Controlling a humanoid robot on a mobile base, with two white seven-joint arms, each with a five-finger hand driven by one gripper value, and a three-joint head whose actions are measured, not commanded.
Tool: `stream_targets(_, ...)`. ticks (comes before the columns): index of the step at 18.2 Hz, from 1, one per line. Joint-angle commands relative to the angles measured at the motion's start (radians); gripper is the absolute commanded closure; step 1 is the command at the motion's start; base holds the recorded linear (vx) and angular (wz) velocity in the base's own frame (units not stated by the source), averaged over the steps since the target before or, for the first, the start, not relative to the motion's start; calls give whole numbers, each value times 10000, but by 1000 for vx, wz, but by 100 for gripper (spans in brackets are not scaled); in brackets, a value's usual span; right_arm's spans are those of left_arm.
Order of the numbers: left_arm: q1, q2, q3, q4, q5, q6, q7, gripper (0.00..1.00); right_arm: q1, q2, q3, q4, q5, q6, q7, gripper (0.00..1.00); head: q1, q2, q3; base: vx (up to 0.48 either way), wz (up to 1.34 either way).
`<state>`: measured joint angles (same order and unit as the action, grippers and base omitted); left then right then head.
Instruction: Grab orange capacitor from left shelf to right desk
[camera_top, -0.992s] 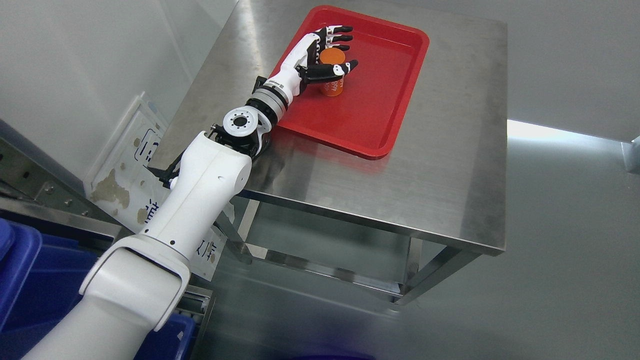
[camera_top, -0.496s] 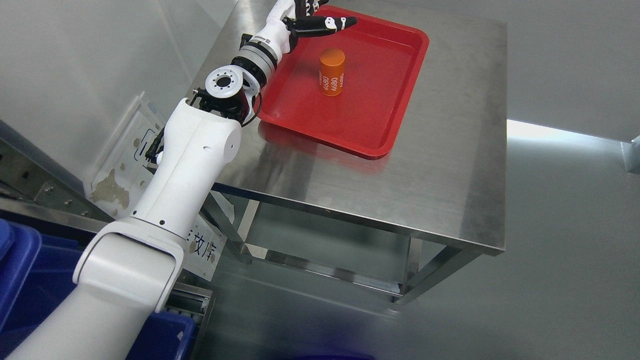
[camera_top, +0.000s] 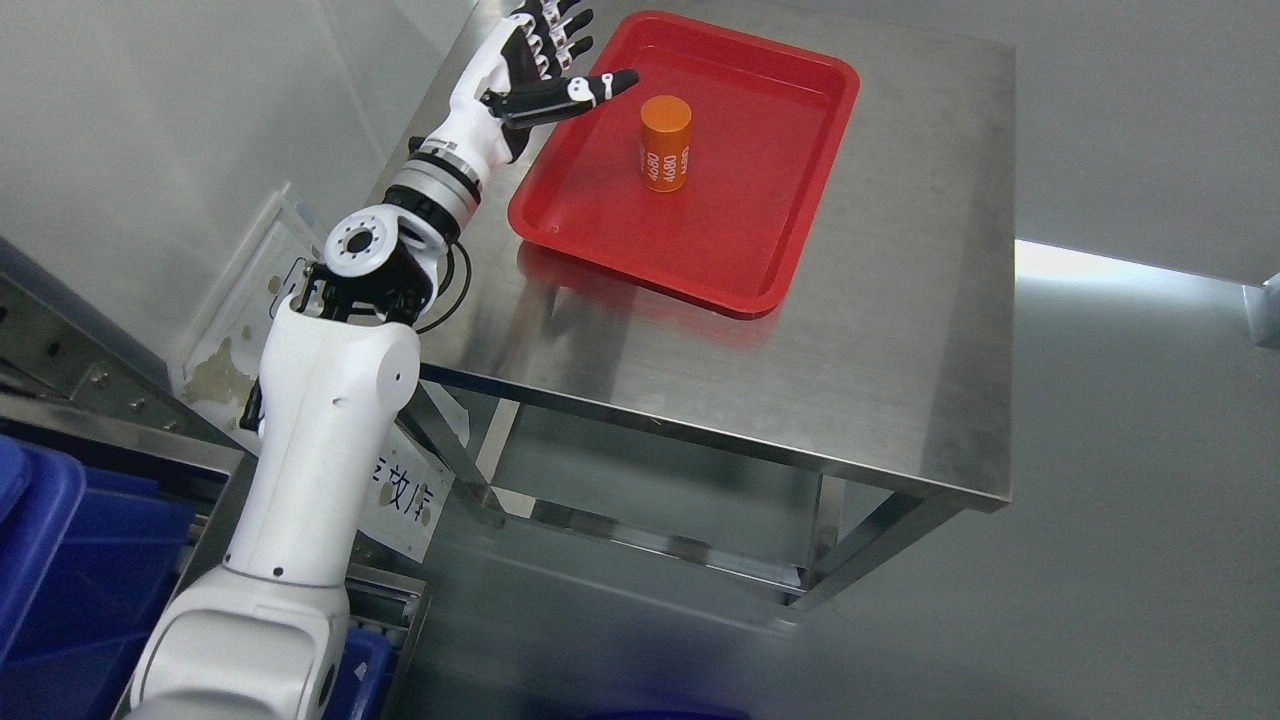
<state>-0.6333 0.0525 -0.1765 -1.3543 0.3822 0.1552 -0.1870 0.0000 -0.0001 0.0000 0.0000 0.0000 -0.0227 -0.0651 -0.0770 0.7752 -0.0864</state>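
capacitor (camera_top: 665, 143) upright in tray (camera_top: 735, 260), tray on table (camera_top: 900, 350)

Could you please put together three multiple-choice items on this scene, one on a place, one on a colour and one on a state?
1. Where does the orange capacitor stand?
A. in the red tray
B. on the bare steel desk
C. in the blue bin

2. What colour is the print on the capacitor's side?
A. black
B. white
C. green

3. How is the left hand?
A. closed on the capacitor
B. flat on the desk
C. open, holding nothing

Answers:
1. A, since it stands upright in the tray's upper part.
2. B, since the print on the orange side is white.
3. C, since its fingers are spread near the tray's upper left corner, apart from the capacitor.
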Motion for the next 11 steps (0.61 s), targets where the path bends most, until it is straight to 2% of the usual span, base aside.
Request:
stream_targets(1, 1776, 183, 2378, -3653, -3, -48, 441, 0, 215, -174, -122, -175, 61, -3, 7, 0, 0, 0, 0, 0, 0)
stream_targets(5, 2649, -111, 2516, -3669, -354, -49, 1715, 0, 215, -174, -122, -175, 61, -3, 7, 0, 0, 0, 0, 0, 0)
stream_targets(8, 2973, -50, 3052, -3669, -509, -79, 1686, 0, 215, -174, -122, -175, 61, -3, 7, 0, 0, 0, 0, 0, 0)
stream_targets(11, 3035, -3, 3054, -3669, -524, -79, 1640, 0, 215, -174, -122, -175, 61, -3, 7, 0, 0, 0, 0, 0, 0)
